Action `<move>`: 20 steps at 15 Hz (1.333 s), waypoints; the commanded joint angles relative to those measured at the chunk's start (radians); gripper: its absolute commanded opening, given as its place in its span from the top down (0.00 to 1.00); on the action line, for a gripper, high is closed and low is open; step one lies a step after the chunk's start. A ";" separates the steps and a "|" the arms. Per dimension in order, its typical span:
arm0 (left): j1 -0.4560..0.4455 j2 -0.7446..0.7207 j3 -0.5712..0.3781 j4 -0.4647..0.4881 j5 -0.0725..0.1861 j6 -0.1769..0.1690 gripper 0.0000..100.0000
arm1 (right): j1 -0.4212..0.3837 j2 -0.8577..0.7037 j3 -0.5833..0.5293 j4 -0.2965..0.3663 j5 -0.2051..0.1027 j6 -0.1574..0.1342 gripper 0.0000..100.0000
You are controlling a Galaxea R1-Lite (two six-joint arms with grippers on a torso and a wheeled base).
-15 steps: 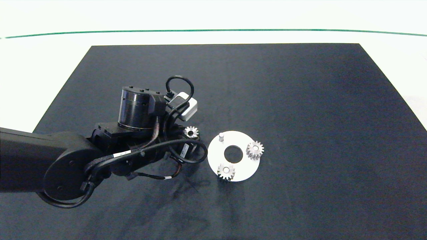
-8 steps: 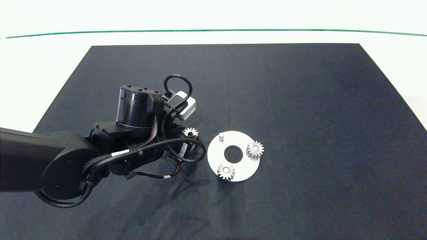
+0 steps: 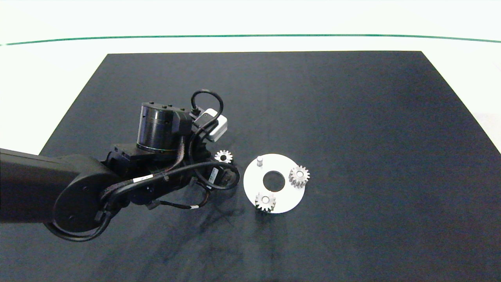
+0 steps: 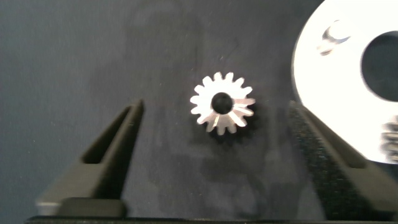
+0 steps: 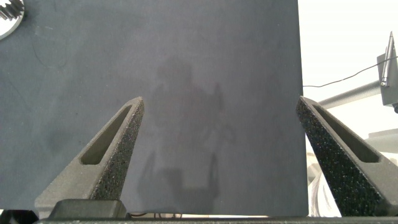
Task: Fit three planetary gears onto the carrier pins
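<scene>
My left end effector [image 4: 211, 134] is spread wide over the loose gear [image 4: 222, 112], empty; the gear lies flat on the black mat [image 3: 352, 117] between the fingers, touching neither. It sits just beside the white disc [image 3: 254, 186], off its rim. On the disc: two gears seated [image 3: 299, 176] [image 3: 265, 201], one bare pin [image 3: 259, 160] on the side nearest the loose gear. Head view hides my fingers under the wrist; only the wrist view shows the gap. Right end effector [image 5: 221, 149] is out of head view, fingers wide apart, empty, over bare mat near the counter edge.
</scene>
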 commanded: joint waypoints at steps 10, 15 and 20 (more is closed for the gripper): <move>0.010 0.049 -0.018 -0.010 -0.008 -0.050 0.14 | 0.002 0.001 0.001 0.003 -0.002 -0.001 0.00; 0.010 0.055 -0.022 -0.017 -0.011 -0.072 0.24 | 0.000 0.001 0.000 0.003 -0.002 -0.001 0.00; 0.010 0.060 -0.018 -0.018 -0.014 -0.073 0.33 | 0.002 0.001 -0.003 0.003 -0.002 -0.001 0.00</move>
